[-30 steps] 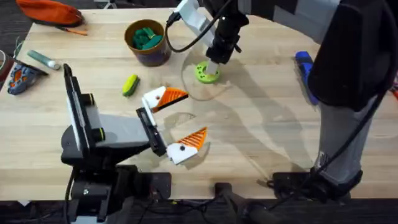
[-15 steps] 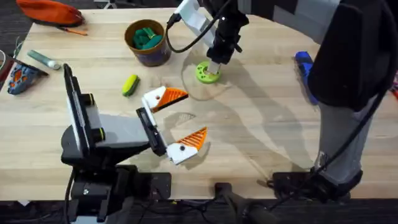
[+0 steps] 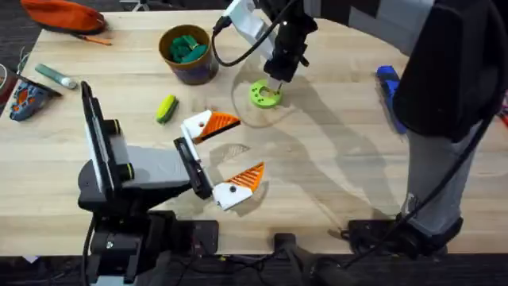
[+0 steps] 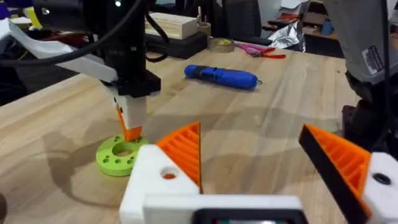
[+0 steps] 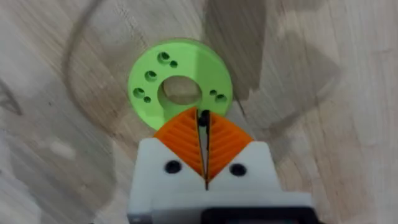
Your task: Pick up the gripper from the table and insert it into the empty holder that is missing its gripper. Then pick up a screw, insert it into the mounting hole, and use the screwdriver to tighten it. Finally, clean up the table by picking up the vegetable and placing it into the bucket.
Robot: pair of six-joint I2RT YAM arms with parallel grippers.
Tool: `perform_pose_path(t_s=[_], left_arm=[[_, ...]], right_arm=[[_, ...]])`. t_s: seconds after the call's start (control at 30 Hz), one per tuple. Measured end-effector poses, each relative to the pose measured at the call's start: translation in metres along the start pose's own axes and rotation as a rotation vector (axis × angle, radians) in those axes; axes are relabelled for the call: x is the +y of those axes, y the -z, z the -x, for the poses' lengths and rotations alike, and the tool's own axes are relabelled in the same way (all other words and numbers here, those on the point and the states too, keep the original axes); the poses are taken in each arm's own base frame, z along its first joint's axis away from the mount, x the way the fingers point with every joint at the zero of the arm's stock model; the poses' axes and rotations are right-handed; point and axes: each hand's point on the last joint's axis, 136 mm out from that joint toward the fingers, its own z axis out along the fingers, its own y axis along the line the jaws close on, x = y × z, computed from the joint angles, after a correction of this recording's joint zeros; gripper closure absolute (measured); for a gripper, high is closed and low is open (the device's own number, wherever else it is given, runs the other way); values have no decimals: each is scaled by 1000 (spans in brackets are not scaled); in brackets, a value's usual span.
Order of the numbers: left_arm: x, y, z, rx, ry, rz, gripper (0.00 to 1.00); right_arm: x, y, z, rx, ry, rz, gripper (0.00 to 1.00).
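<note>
Barely any change over the last second: right gripper (image 5: 203, 118) still hangs on the far-right rim of the green disc (image 3: 266, 94), far-middle of the counter, maybe a hair higher. Jaws clenched, with a tiny dark bit pinched at the tips, likely the screw (image 5: 203, 114), too small to be sure. So the screw pick looks done or nearly done, with the carry not started.

Left gripper (image 3: 250, 143) lies parked at the near-left of the counter, jaws released wide. The orange gripper (image 4: 183, 149) looks already seated in the white holder (image 4: 146, 168). Its mounting hole (image 4: 168, 175) reads as empty, so that is probably where the screw goes.

- screwdriver (image 3: 386, 79): untouched near the right edge
- vegetable (image 3: 165, 108): on the counter, left of centre, not yet binned
- bucket (image 3: 194, 73): toward the far edge, just beyond the vegetable, green pieces inside
</note>
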Motion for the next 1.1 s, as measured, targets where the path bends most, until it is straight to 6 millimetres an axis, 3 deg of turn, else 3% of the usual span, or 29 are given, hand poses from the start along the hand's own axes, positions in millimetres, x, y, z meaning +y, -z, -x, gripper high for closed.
perform_pose_path(t_s=[0.5,0.93,1.1], left_arm=[[0,0,0,0,0,0,15],[0,0,0,0,0,0,16],[0,0,0,0,0,0,16]], right_arm=[[2,5,-3,15,-1,9,997],[-5,75,11,-39,-1,-34,997],[0,105,-2,-48,-11,-40,997]])
